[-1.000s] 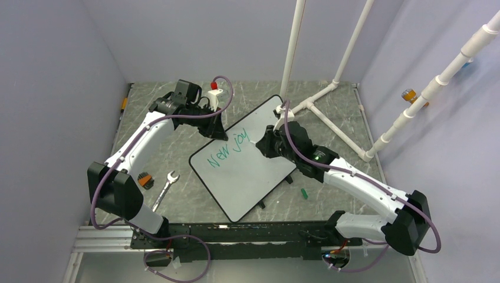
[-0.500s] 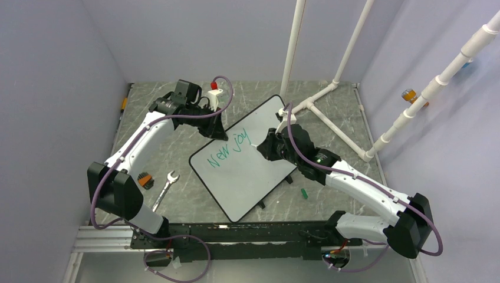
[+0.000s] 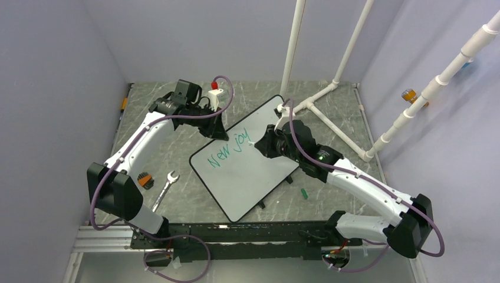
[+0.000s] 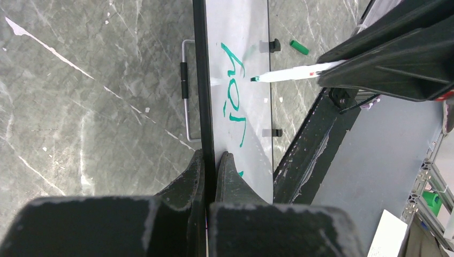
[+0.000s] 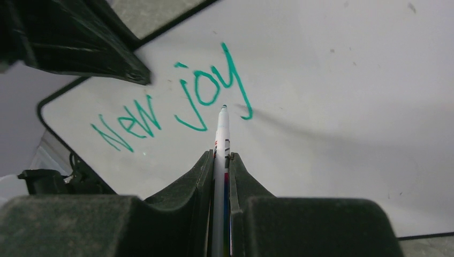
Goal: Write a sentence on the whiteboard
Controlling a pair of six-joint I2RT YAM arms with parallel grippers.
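Right gripper (image 5: 220, 159) clamped on marker (image 5: 222, 128), tip just past "New joy" (image 5: 176, 107) by the whiteboard's (image 5: 348, 80) far-left edge, which the left gripper (image 4: 210, 160) pinches; the next letter wants light, even contact.

Plain lavender walls (image 3: 59, 88) close in a grey marbled table (image 3: 194, 201), with white pipe framing (image 3: 293, 47) standing at its far right corner.

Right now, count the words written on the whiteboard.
2: "New" near a corner of the whiteboard, and "joy" beside it, at the marker tip. None appears hidden.
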